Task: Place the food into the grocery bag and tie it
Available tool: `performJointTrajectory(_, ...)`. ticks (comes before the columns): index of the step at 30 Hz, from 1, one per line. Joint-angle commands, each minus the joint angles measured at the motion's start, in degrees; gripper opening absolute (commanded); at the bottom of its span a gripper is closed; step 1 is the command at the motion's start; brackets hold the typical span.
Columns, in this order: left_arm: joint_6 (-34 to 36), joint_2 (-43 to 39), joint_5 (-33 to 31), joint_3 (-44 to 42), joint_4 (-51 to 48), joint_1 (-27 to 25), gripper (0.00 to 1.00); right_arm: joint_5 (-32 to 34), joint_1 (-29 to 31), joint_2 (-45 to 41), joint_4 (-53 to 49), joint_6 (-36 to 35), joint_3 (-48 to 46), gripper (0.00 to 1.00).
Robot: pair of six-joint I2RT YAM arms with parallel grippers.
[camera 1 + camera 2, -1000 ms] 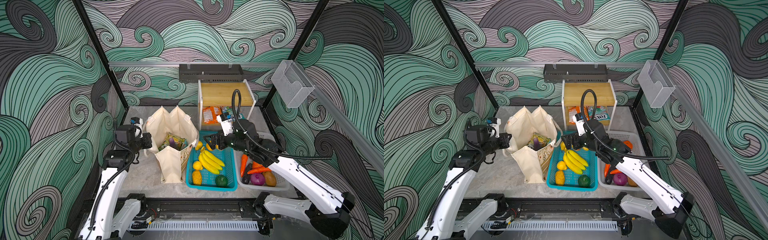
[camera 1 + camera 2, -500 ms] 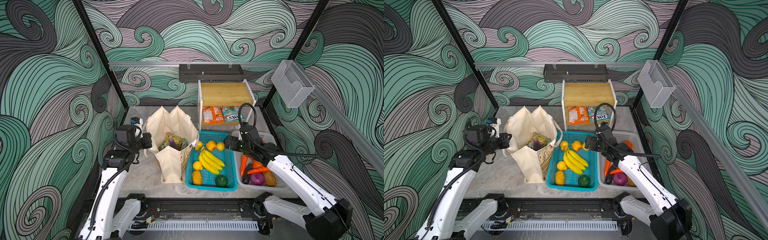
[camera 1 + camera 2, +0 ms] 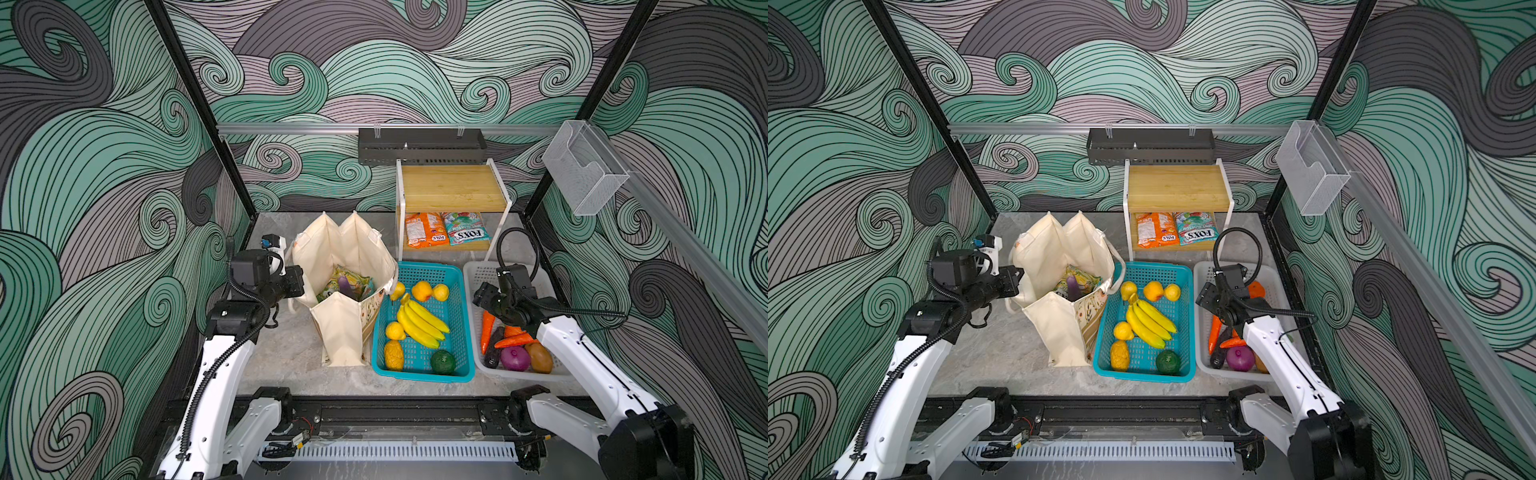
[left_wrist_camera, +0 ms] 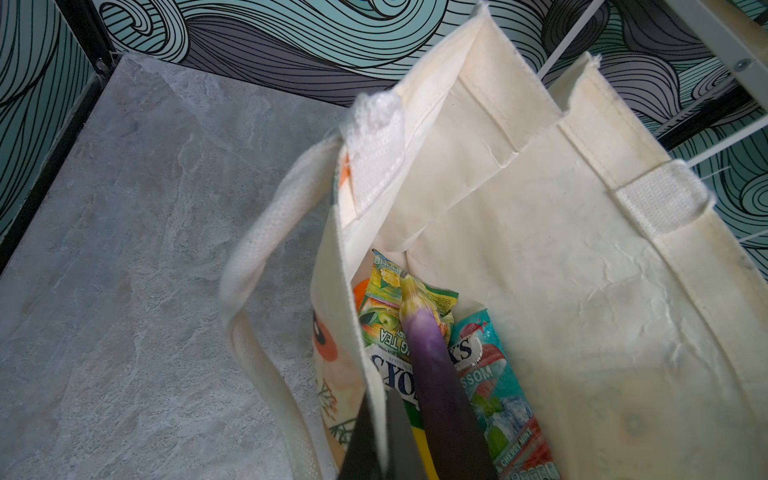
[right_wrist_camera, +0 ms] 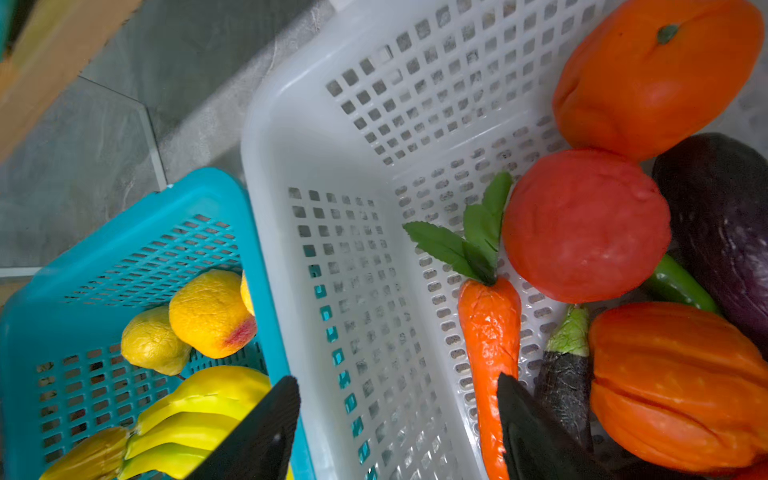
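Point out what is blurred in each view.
Left wrist view: the near rim of the grocery bag and its strap handle are blurred, the snack packets inside readable. Right wrist view: the carrot is crisp, the fingers of the right gripper soft. Both top views: sharp and evenly lit.

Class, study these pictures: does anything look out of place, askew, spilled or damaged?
Nothing looks spilled or broken. Only the grocery bag sits askew: its far end folds into two peaks, its near end spreads flat, and the left gripper pinches one rim. Inside, an eggplant leans across the packets.
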Motion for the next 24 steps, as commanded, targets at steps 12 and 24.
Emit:
performJointTrajectory(12,0.33,-0.03,1.49,-0.62,-2.22,0.20,0.00,-1.73,-5.49,8.32,6.28,1.49,-4.79,0.69)
performJointTrajectory(24,0.39,0.18,1.11,-0.63,-2.29,0.20,0.00,-1.17,-5.93,13.67,8.76,2.11,-6.00,0.63)
